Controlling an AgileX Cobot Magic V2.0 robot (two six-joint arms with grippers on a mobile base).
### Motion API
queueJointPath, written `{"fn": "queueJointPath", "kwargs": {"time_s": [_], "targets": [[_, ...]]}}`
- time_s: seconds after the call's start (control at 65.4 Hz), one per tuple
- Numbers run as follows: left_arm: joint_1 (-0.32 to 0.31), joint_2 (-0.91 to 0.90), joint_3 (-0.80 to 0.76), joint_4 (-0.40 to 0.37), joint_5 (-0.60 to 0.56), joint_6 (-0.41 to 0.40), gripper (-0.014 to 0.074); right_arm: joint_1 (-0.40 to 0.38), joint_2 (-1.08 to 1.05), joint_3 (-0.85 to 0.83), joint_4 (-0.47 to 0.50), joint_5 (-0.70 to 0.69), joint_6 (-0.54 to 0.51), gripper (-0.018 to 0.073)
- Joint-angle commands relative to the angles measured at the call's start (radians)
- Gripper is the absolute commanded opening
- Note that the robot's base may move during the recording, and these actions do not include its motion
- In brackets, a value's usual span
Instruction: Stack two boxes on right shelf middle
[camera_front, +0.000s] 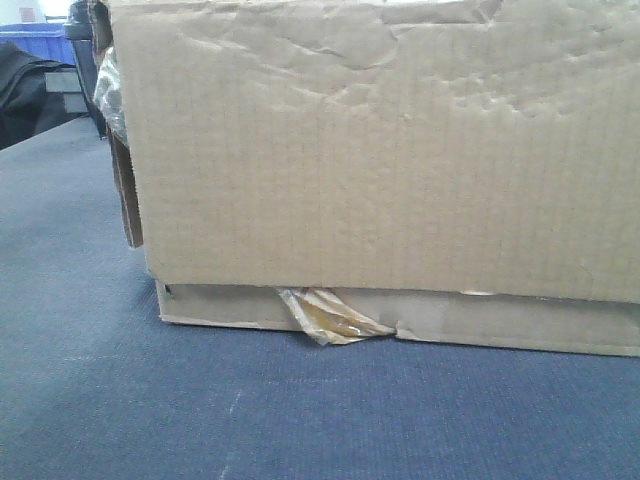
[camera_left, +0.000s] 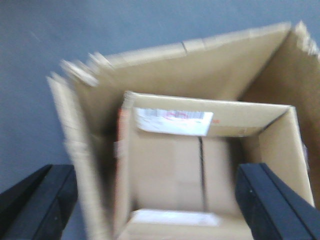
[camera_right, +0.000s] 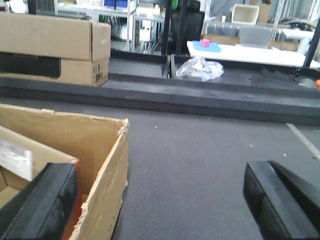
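I see the large box (camera_front: 380, 150) in tan brown with fine vertical ribbing, the flatter box (camera_front: 520, 325) a similar brown with yellowish tape (camera_front: 330, 318). The carpet (camera_front: 200, 410) is blue-grey. The left gripper (camera_left: 152, 175) is black; the label (camera_left: 172, 121) white.

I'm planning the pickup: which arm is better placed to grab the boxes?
Left, probably. The left gripper, open, hangs directly over the small box nested in the big box; the right gripper, also open, sits off the big box's corner, mostly above carpet.
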Motion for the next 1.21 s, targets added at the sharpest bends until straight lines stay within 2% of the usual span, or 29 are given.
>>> {"fn": "queueJointPath", "kwargs": {"time_s": [0.0, 0.138, 0.29, 0.397, 0.55, 0.703, 0.84, 1.192], "targets": [[0.024, -0.076, 0.017, 0.020, -0.010, 0.030, 0.0533, 0.002, 0.011, -0.037, -0.003, 0.020, -0.002, 0.0559], [0.102, -0.182, 0.123, 0.020, -0.010, 0.051, 0.0533, 0.002, 0.067, -0.138, 0.002, 0.128, -0.002, 0.0559], [0.176, -0.287, 0.299, 0.016, -0.010, 0.070, 0.0533, 0.002, 0.183, -0.281, 0.068, 0.272, -0.002, 0.0559], [0.179, -0.322, 0.416, 0.008, -0.010, 0.070, 0.0533, 0.028, 0.265, -0.374, 0.094, 0.382, -0.002, 0.0559], [0.179, -0.328, 0.520, -0.043, -0.010, 0.070, 0.0533, 0.091, 0.413, -0.498, 0.094, 0.560, -0.030, 0.0559], [0.179, -0.328, 0.602, -0.125, -0.010, 0.070, 0.0533, 0.144, 0.562, -0.571, 0.094, 0.740, -0.030, 0.0559], [0.167, -0.324, 0.647, -0.144, -0.010, 0.070, 0.0533, 0.152, 0.653, -0.573, 0.096, 0.777, -0.028, 0.0559], [0.098, -0.251, 0.648, -0.144, -0.032, 0.066, 0.0533, 0.152, 0.775, -0.573, 0.098, 0.759, 0.006, 0.0559]]}}
